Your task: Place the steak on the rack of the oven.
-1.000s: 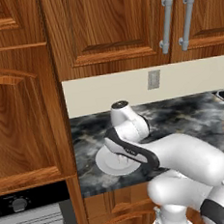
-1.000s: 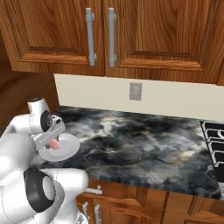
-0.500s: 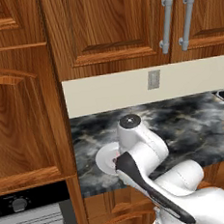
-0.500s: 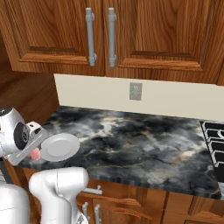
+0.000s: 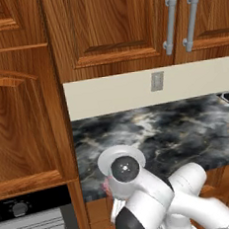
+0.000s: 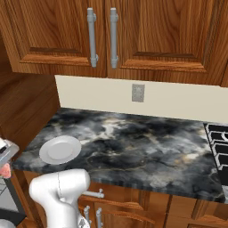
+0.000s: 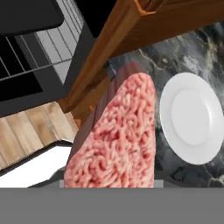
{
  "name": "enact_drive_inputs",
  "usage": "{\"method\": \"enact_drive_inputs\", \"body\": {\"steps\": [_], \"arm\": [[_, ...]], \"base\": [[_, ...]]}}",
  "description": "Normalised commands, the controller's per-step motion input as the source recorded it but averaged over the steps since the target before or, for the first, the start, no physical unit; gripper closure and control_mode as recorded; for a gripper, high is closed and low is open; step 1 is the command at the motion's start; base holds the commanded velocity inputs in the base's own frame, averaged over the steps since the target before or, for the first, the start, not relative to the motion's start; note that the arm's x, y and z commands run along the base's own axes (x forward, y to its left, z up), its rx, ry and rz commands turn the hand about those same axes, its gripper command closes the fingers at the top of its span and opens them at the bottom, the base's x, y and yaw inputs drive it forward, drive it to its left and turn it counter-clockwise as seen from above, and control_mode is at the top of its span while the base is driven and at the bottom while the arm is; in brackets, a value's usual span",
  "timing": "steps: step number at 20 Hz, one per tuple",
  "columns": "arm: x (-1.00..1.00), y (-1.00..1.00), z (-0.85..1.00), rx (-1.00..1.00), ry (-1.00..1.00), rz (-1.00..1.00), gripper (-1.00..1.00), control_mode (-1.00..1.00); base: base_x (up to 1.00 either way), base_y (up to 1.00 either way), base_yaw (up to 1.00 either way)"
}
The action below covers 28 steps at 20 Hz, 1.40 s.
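Bare white plate (image 6: pixel 60 149) on the dark marble counter (image 6: pixel 133 147), steak (image 6: pixel 5 170) at the left edge beside the gripper (image 6: pixel 4 156).

Glossy white rounded arm (image 5: pixel 159 201), dark joints

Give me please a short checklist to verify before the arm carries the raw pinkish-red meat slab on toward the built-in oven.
1. Steak in the grip: ok. The pinkish-red raw steak sits close before the hand camera, off the plate, and the gripper is shut on it.
2. Round white plate left behind: ok, bare on the dark marbled counter.
3. Hand moved off the counter: ok, it hangs beyond the counter's left edge, beside the wooden cabinet.
4. Oven located: ok. The built-in oven with black panel is below left.
5. Oven door open: ok.
6. Rack free: cannot tell.
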Motion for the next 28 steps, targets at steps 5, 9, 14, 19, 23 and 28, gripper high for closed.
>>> {"method": "enact_drive_inputs", "body": {"steps": [5,9,14,19,23,28], "arm": [[-0.6,0.88,-0.02,0.08,-0.14,-0.03,1.0,-1.0],[-0.24,1.0,-0.34,0.13,-0.06,-0.05,1.0,-1.0],[-0.01,1.0,-0.68,0.18,0.0,-0.05,1.0,-1.0],[0.0,1.0,-0.83,0.19,-0.06,-0.11,1.0,-1.0],[0.0,1.0,-0.73,0.16,-0.01,-0.12,1.0,-1.0],[0.21,0.83,-0.06,0.01,0.0,-0.13,1.0,-1.0]], "base": [[0.0,0.0,0.0],[0.0,0.0,0.0],[0.0,0.0,0.0],[0.0,0.0,0.0],[0.0,0.0,0.0],[0.0,0.0,0.0]]}}
